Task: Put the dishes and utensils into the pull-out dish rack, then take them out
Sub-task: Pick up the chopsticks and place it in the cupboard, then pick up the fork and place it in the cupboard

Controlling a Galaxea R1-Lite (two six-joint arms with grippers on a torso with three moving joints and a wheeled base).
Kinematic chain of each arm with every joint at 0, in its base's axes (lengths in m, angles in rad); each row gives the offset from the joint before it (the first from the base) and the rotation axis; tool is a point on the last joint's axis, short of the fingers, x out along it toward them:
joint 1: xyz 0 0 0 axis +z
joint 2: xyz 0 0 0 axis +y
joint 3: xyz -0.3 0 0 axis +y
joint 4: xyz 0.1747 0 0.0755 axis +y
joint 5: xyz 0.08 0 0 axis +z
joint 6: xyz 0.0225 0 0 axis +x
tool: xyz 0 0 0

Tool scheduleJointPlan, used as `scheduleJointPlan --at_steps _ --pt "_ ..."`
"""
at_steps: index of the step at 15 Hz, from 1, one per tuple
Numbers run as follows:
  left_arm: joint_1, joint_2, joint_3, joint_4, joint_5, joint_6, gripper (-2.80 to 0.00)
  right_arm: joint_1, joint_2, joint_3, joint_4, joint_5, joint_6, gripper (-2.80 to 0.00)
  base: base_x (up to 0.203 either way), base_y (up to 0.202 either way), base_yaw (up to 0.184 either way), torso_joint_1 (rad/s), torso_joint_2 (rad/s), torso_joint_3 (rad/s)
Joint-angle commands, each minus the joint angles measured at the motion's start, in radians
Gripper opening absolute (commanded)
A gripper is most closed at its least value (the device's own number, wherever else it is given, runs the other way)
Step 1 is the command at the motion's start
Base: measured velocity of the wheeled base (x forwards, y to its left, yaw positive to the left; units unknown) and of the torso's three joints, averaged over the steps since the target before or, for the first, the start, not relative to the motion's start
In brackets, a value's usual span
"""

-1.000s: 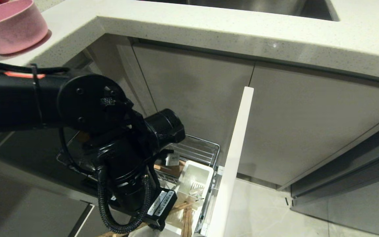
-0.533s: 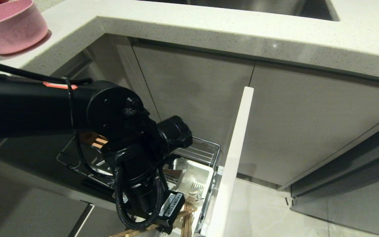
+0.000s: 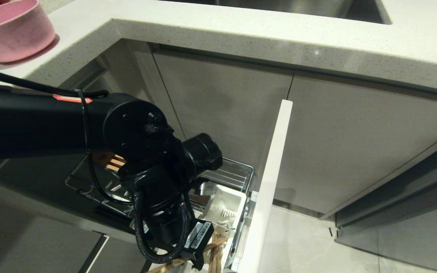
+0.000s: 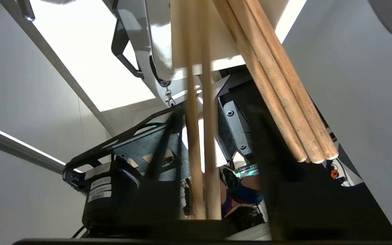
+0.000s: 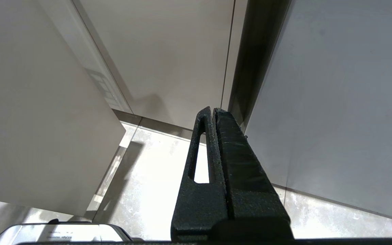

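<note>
Our left end effector (image 4: 201, 204) is low over the rack (image 3: 230, 172), and we cannot tell whether it grips the chopsticks (image 4: 199, 136) beside the cup (image 3: 224, 206); loosened early, they could miss it.

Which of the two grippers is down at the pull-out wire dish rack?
The left gripper, low beside the white plastic utensil cup in the chrome wire rack; the shut right gripper hangs facing grey cabinet doors.

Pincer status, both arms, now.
Left pincer: low over the dish rack; partly open, with chopsticks between its fingers.
Right pincer: closed, empty, parked above the floor.
</note>
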Motion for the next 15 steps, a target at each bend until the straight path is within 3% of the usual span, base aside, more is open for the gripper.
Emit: scheduleJointPlan --at_steps 1,7,12,13,15 --pt "0.0 -0.008 -0.002 0.007 0.0 -0.003 0.0 0.0 -0.001 0.026 -0.001 0.0 0.0 -2.8 0.0 0.0 0.0 0.0 0.0 0.0" --pt "-0.001 -0.052 -0.004 0.01 0.002 -0.004 0.0 0.0 -0.001 0.026 -0.001 0.0 0.0 -2.8 0.0 0.0 0.0 0.0 0.0 0.0" --pt "-0.001 -0.209 -0.008 0.012 0.037 -0.004 0.0 0.0 -0.001 0.026 -0.001 0.0 0.0 -2.8 0.0 0.0 0.0 0.0 0.0 0.0" --pt "-0.001 -0.257 -0.009 0.013 0.061 -0.001 -2.8 0.0 -0.001 0.026 -0.001 0.0 0.0 -2.8 0.0 0.0 0.0 0.0 0.0 0.0" --pt "-0.001 -0.356 -0.022 0.014 0.121 -0.001 -2.8 0.0 -0.001 0.026 -0.001 0.0 0.0 -2.8 0.0 0.0 0.0 0.0 0.0 0.0"
